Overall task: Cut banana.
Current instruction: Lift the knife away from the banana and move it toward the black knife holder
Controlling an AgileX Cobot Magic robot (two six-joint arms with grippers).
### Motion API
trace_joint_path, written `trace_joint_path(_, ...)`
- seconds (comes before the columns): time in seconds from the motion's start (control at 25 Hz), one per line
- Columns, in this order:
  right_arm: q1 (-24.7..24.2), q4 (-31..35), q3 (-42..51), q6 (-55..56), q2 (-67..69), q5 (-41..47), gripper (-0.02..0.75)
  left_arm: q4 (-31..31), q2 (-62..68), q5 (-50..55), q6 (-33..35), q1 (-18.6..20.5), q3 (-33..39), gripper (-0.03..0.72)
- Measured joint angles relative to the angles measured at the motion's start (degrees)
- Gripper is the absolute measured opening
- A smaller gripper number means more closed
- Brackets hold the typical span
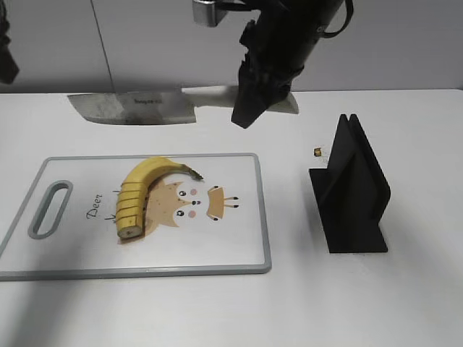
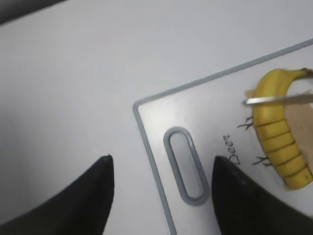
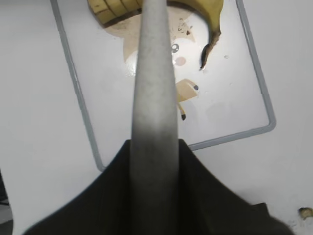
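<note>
The banana (image 1: 141, 196) lies on the white cutting board (image 1: 239, 246), curved, with its stem tip pointing right, a flat cut end toward the front and slice lines across its thick part. It also shows in the left wrist view (image 2: 279, 134) and the right wrist view (image 3: 208, 12). My right gripper (image 1: 255, 108) is shut on the handle of a cleaver-style knife (image 1: 134, 108) and holds it in the air behind the board, blade pointing left. In the left wrist view the blade edge (image 2: 279, 99) crosses the banana. My left gripper (image 2: 161, 169) is open and empty over the board's handle slot (image 2: 186, 166).
A black knife stand (image 1: 351, 191) stands on the table right of the board. A small brown bit (image 1: 317, 151) lies behind it. The board's grey rim (image 3: 73, 78) and a cartoon deer print (image 1: 192, 202) show under the knife.
</note>
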Motion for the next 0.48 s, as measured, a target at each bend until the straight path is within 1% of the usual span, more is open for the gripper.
trace_joint_path(0.08,0.0,-0.3,-0.2,4.75,-0.65,1.13,0.164,1.09,0.0,6.54,-6.13,1.58,-1.49,0.606)
trace_joint_path(0.16,0.0,-0.88,-0.2,9.05,-1.15,1.47,0.164,1.52,0.0,12.56,-10.2,3.14,-1.96,0.597)
trace_joint_path(0.28,0.0,-1.67,-0.2,16.85,-2.31,1.58,0.163,1.57,0.0,17.11,-12.42,4.91,-1.96,0.593)
trace_joint_path(0.48,0.0,-1.7,1.57,27.53,-5.8,1.63,0.163,1.41,-3.42,17.44,-13.47,5.19,1.94,0.587)
